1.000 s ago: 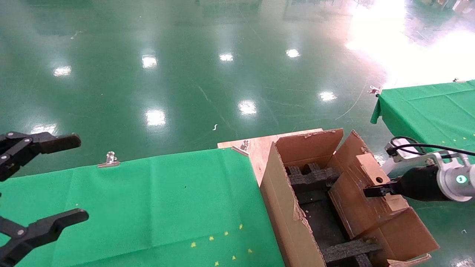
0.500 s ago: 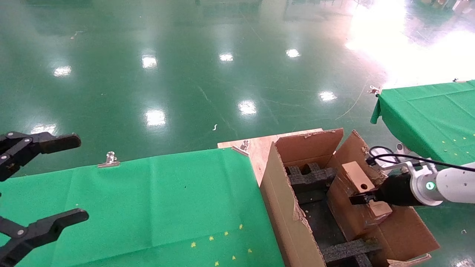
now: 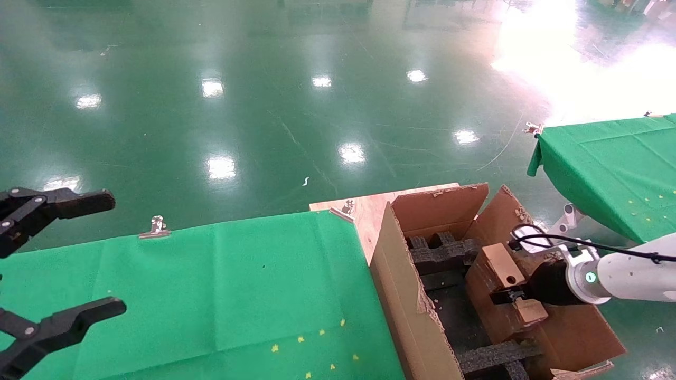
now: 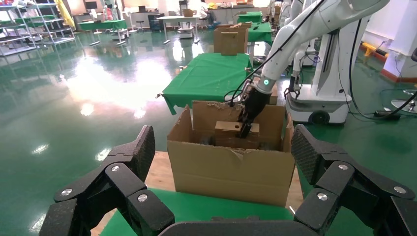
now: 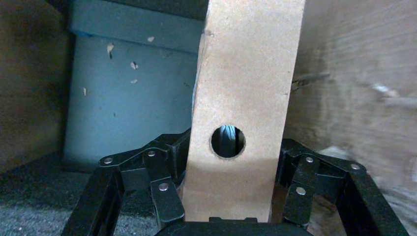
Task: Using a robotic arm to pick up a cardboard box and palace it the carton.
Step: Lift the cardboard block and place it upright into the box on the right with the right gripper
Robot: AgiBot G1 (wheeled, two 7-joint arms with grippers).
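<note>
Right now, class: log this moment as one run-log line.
right gripper: shut on cardboard box | box: inside carton, not released | left gripper: open, idle over green table

The cardboard box (image 3: 508,287) hides the right claw's (image 3: 515,302) far finger — the carton (image 3: 406,295) runs off the frame's bottom edge.

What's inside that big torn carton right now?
Inside the carton are black foam inserts and the small cardboard box, gripped by the right gripper. The carton's floor under the box is hidden.
</note>
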